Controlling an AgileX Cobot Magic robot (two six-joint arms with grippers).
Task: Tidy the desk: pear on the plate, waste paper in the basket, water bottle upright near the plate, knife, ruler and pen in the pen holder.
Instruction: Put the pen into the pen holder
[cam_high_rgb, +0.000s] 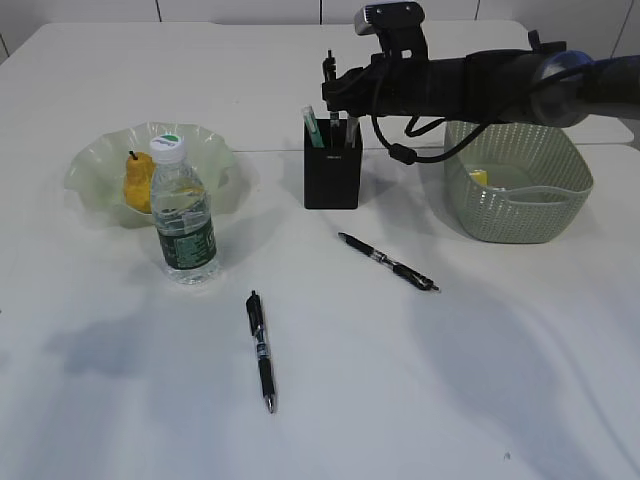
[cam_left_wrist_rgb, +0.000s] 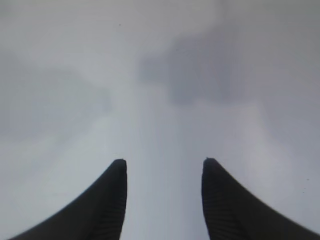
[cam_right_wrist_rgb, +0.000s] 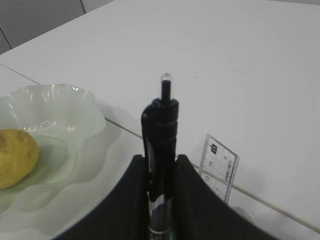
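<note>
Pen (cam_right_wrist_rgb: 160, 150) clamped upright between right fingers (cam_right_wrist_rgb: 190, 200)

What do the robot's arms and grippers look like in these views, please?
The right arm is black, with a looping black cable and a grey camera on its wrist. Both the left gripper and the right gripper have black, curved fingers; the left fingers are finely ribbed.

Black arm, grey camera head, dark ribbed jaws

In the exterior view we see the right arm (cam_high_rgb: 480, 88) as a thick matte-black tube with a glossy bluish-grey joint at its far right end, a grey camera block (cam_high_rgb: 392, 20) mounted on top, and a black cable (cam_high_rgb: 395, 140) looping beneath it. In the left wrist view the left gripper (cam_left_wrist_rgb: 165, 200) shows two dark curved fingers (cam_left_wrist_rgb: 107, 210) with fine ribbing on their inner faces, tapering to rounded tips.
</note>
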